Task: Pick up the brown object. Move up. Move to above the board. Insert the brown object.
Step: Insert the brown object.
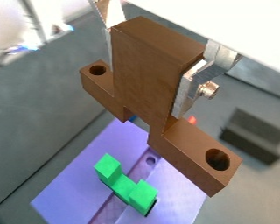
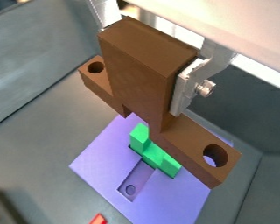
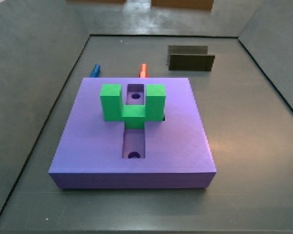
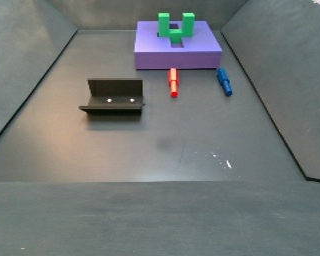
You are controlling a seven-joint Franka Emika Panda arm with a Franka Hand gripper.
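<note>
Both wrist views: gripper [image 1: 166,66] pinching orange-brown T-shaped piece [image 1: 154,96], lifted, hanging above purple-blue slab [image 2: 108,157] with green U-block [image 2: 154,150]. Only insertion left, probably.

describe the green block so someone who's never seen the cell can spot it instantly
Find the purple-blue board on the dark floor; the green block stands on top, straddling its central groove. It is U-shaped and the only green thing there. The end effector hangs above the board, clamped on the brown object.
</note>
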